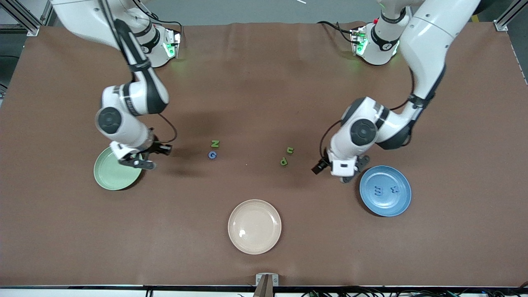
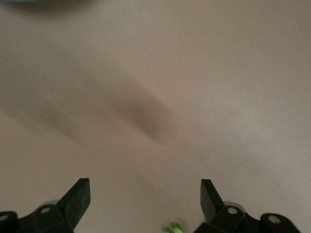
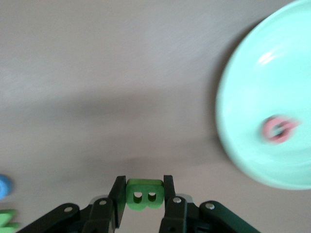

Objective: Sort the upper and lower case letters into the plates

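My right gripper (image 1: 138, 162) hangs over the table beside the edge of the mint green plate (image 1: 115, 175), shut on a green letter B (image 3: 144, 195). In the right wrist view that plate (image 3: 252, 82) holds a pink letter (image 3: 278, 129). My left gripper (image 1: 354, 170) is open and holds nothing, over bare table next to the blue plate (image 1: 385, 190), which holds two blue letters (image 1: 377, 190). On the table between the arms lie a green N (image 1: 215, 143), a blue G (image 1: 212, 155), a green u (image 1: 290, 150) and a green p (image 1: 284, 161).
A beige plate (image 1: 254, 226) sits near the front camera's edge of the table, midway between the two arms. A brown mat (image 1: 264, 82) covers the table.
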Controlling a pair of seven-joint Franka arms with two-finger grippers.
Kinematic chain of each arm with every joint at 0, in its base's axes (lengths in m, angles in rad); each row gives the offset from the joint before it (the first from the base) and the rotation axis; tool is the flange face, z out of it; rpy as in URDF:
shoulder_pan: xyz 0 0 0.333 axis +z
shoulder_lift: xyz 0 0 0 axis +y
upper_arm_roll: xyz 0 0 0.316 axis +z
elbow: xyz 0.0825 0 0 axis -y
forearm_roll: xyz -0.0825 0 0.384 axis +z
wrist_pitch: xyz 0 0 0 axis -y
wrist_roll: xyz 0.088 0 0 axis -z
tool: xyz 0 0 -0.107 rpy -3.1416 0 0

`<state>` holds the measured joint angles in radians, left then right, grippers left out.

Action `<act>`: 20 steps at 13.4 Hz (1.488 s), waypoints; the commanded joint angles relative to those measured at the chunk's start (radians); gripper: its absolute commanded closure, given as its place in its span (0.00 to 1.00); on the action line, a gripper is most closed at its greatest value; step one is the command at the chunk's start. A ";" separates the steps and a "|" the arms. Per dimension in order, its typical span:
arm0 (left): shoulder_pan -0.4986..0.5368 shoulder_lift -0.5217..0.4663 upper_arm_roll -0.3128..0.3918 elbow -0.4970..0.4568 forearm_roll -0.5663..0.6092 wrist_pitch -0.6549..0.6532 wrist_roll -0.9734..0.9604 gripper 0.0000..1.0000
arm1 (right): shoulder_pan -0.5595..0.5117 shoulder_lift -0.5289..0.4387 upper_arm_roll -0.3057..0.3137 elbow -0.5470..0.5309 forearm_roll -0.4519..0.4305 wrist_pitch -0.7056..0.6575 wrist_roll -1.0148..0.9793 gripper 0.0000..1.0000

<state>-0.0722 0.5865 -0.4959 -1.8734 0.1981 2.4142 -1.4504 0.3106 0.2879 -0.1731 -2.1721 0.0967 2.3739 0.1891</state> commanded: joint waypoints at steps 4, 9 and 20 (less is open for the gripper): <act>-0.127 0.027 0.029 -0.070 0.012 0.125 -0.319 0.06 | -0.224 0.075 0.015 0.130 -0.008 -0.013 -0.385 0.80; -0.208 0.082 0.071 0.003 0.036 0.123 -0.468 0.30 | -0.260 0.207 0.017 0.245 -0.003 -0.001 -0.444 0.80; -0.233 0.136 0.072 0.036 0.093 0.117 -0.525 0.53 | -0.249 0.290 0.021 0.253 0.006 0.039 -0.444 0.71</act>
<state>-0.2807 0.7043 -0.4306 -1.8546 0.2650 2.5316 -1.9371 0.0675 0.5639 -0.1631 -1.9298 0.0973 2.4115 -0.2428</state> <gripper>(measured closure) 0.458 0.648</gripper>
